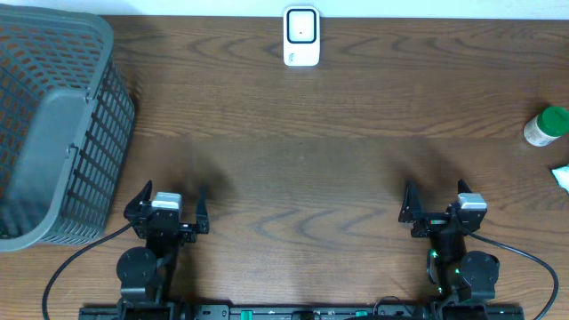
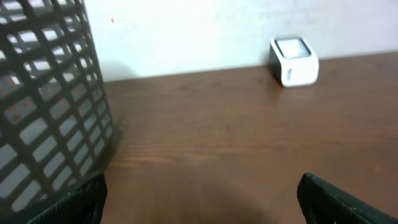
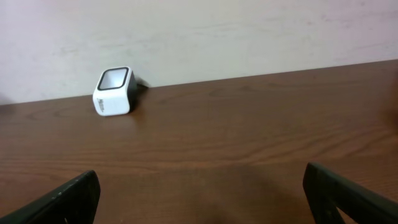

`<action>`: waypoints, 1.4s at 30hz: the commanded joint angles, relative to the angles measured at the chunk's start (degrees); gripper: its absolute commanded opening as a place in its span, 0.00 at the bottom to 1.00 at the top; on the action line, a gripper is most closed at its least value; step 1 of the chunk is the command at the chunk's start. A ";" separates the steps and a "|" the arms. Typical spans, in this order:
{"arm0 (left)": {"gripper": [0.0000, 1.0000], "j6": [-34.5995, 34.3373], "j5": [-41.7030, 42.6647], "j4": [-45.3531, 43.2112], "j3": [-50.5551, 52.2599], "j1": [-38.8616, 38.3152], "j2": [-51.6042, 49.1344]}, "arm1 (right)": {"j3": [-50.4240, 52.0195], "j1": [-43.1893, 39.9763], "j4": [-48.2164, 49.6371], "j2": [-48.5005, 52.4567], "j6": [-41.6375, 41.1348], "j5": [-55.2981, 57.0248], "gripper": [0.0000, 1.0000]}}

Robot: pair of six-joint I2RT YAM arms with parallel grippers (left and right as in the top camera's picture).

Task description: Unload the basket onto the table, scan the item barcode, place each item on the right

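The item, a small white bottle with a green cap [image 1: 546, 126], stands at the table's far right edge; no barcode shows on it. A white box-shaped scanner [image 1: 301, 36] sits at the back centre, and it also appears in the left wrist view as the scanner [image 2: 294, 60] and in the right wrist view as the scanner [image 3: 114, 92]. My left gripper [image 1: 174, 192] [image 2: 202, 193] hovers near the front left, open and empty. My right gripper [image 1: 436, 190] [image 3: 200, 186] hovers near the front right, open and empty, well short of the bottle.
A large grey mesh basket [image 1: 116, 116] fills the back left corner, close beside the left gripper, its wall [image 2: 50, 106] looming on the left. A small white object [image 1: 561, 176] pokes in at the right edge, below the bottle. Brown wooden tabletop lies between the arms and the scanner.
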State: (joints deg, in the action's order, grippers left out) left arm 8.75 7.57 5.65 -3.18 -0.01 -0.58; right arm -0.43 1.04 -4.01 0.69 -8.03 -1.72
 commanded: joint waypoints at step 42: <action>0.98 -10.34 -5.66 -1.66 2.95 0.11 0.48 | 0.11 0.50 -0.22 -0.37 -0.04 0.33 0.99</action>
State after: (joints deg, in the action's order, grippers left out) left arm -1.34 3.03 1.89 -1.19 -0.01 -0.58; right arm -0.43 1.04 -4.01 0.69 -8.03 -1.69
